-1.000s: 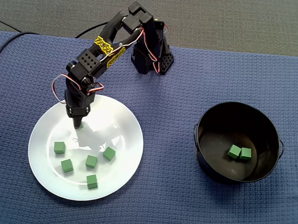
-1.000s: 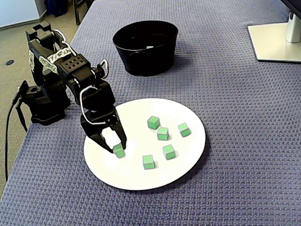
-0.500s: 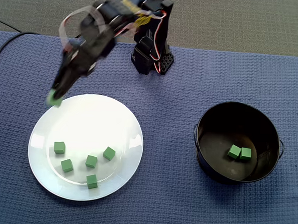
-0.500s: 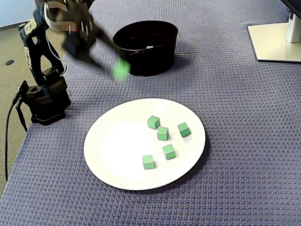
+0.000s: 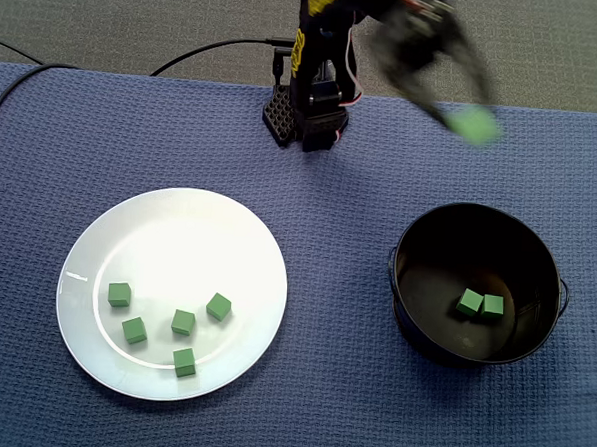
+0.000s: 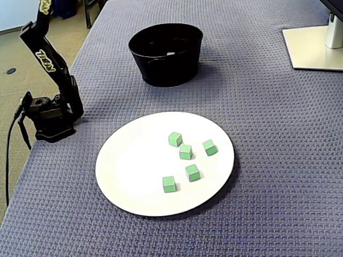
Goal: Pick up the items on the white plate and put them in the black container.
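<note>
A white plate (image 5: 178, 232) holds several green cubes (image 5: 182, 322) near its lower left part; in the other fixed view the same plate (image 6: 134, 171) and cubes (image 6: 186, 151) show in the middle. The black container (image 5: 410, 239) at the right holds two green cubes (image 5: 481, 304). My gripper (image 5: 468, 116), motion-blurred, hangs in the air beyond the container's far rim and is shut on a green cube (image 5: 477, 126). In the other fixed view the container (image 6: 166, 56) stands at the back, and the gripper is out of frame; only the arm's lower link (image 6: 51, 59) shows.
The arm's base (image 5: 306, 114) stands at the cloth's far edge, with a black cable (image 5: 16, 77) running off to the left. A pale monitor stand (image 6: 316, 45) sits at the back right. The blue cloth ends at the left side (image 6: 32, 160).
The gripper has lifted a green cube off the plate and swung it from the plate's side across towards the black container. One cube fewer lies on the plate.
</note>
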Action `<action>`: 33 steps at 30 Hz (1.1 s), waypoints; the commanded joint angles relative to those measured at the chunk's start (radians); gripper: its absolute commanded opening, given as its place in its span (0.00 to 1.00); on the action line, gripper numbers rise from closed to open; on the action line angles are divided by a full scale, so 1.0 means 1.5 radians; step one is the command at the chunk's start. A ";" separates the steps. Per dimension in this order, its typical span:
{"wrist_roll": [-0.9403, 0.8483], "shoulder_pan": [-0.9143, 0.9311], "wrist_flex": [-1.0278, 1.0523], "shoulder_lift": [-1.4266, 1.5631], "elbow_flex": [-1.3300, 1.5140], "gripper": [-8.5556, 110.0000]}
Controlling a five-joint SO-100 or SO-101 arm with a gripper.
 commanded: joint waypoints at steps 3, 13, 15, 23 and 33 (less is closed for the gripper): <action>-0.004 -0.140 -0.115 -0.022 0.295 0.07; 0.042 -0.136 -0.168 -0.240 0.459 0.07; 0.050 -0.128 -0.204 -0.274 0.490 0.07; 0.090 -0.134 -0.224 -0.305 0.524 0.27; 0.134 -0.058 0.250 -0.112 0.110 0.34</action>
